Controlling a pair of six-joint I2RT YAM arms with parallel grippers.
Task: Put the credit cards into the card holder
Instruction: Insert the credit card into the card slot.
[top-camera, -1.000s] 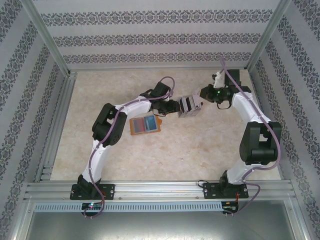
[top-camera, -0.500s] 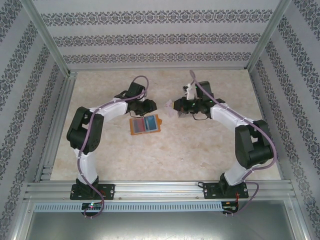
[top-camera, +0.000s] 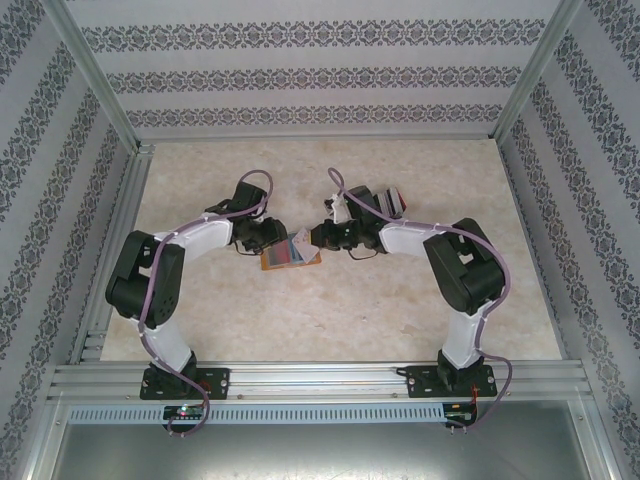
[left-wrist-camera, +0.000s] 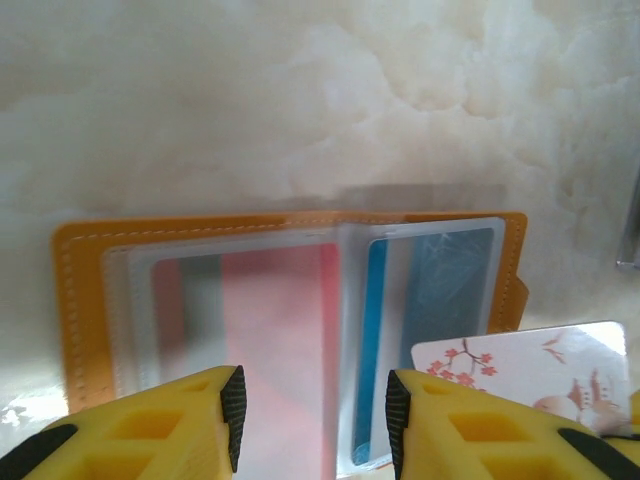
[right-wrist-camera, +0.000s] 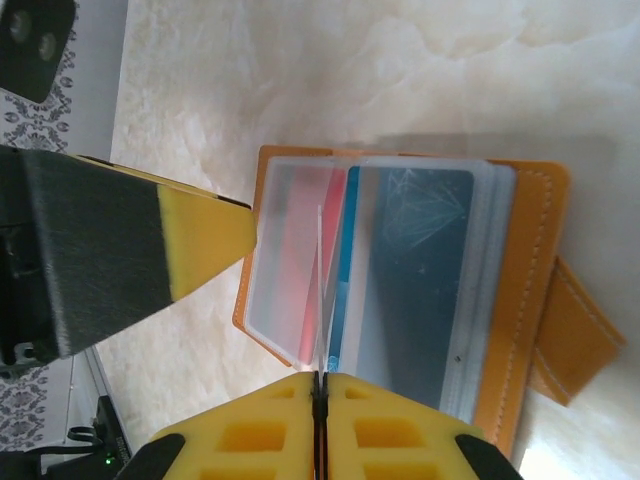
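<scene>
From the top camera I see the card holder (top-camera: 285, 258) lying open on the pale table (top-camera: 400, 310), about in the middle. Its long axis goes left to right, and the right end is turned a little away from the bases. The left gripper (top-camera: 262, 238) reaches it from the left and the right gripper (top-camera: 318, 237) from the right. Both arms are bent at the elbow and low over the table, so the claws face each other across the holder. In this view I cannot tell how the claws stand. The stack of credit cards (top-camera: 397, 200) lies behind the right arm, apart from the holder. From the left wrist camera the holder lies across the picture with its pockets up. It has a red card (left-wrist-camera: 270, 330) in the left sleeve, a blue card (left-wrist-camera: 440, 290) in the right one, and the strap (left-wrist-camera: 520, 300) at the right end. The left claw's yellow fingers (left-wrist-camera: 170, 425) are wide apart and hold nothing. A white card (left-wrist-camera: 525, 365) with a blossom print covers the holder's lower right corner. From the right wrist camera the right claw is closed on this white card. I see the card edge-on, as a thin line over the middle fold. One left finger is just beside the holder's left edge, and I cannot tell if it touches.
</scene>
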